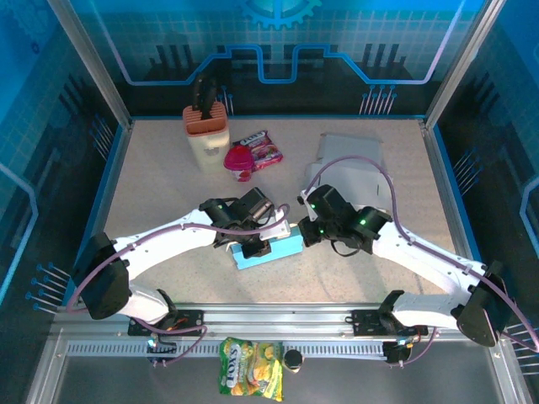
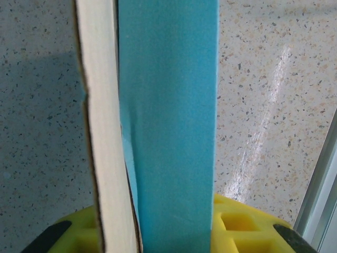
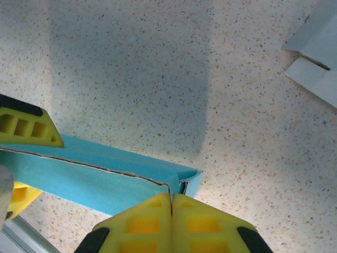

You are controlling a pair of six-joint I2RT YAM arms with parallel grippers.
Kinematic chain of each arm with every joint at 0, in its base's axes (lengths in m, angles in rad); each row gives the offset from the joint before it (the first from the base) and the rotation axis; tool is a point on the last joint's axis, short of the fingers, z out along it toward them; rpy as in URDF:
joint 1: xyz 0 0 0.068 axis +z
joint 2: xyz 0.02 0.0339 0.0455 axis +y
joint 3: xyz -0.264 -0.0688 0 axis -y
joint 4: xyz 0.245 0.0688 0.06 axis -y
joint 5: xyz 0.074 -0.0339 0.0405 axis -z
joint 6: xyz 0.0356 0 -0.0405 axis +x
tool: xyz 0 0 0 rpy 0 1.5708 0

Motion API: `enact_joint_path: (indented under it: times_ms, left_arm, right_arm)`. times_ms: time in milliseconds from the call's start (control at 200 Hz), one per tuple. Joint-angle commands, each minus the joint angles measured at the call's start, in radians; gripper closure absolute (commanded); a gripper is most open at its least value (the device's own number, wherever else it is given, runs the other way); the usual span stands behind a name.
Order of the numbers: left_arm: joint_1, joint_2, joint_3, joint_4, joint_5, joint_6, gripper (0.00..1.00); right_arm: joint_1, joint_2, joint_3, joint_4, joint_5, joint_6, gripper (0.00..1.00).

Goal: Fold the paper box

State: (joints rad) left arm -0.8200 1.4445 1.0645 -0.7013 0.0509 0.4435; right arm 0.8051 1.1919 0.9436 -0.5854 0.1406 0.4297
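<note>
counter [image 1: 168, 185]: a flat, speckled top. The box is carried near its front middle, between the two arms.
paper box [image 1: 268, 251]: blue outside and pale inside. It is held up off the counter, and one end is seen open, so it is judged to be not yet folded up.
how it handles: it is judged to be light, thin and bendy. It can be creased or torn if it is squeezed hard, and it can be slid easily on the smooth counter.
where to hold: a flat wall or a flap edge is best pinched, close to a fold line.
left pincer [image 2: 163, 234]: closed partway on the box. A blue wall and a pale flap are held between the yellow pads [image 2: 239, 226].
right pincer [image 3: 171, 211]: pressed fully together, with its tips touching the box's end corner. A thin edge is pinched.
</note>
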Motion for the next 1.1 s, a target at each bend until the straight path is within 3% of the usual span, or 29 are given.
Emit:
enact_joint_path:
  times_ms: [0,485,815,1091]
  left_arm:
    - [0.007,0.007,0.033,-0.002,-0.026,-0.032,0.82]
    - [0.006,0.006,0.043,0.0,-0.042,-0.033,0.83]
    - [0.007,-0.009,0.026,0.023,-0.047,-0.048,0.77]
    - [0.007,-0.015,0.016,0.031,-0.074,-0.054,0.62]
  right_arm:
    - [0.036,-0.003,-0.007,-0.019,0.053,0.072,1.0]
    - [0.101,-0.024,-0.095,0.024,0.206,0.118,1.0]
    - [0.149,-0.022,-0.131,0.065,0.28,0.147,1.0]
    - [0.166,-0.026,-0.16,0.07,0.321,0.167,1.0]
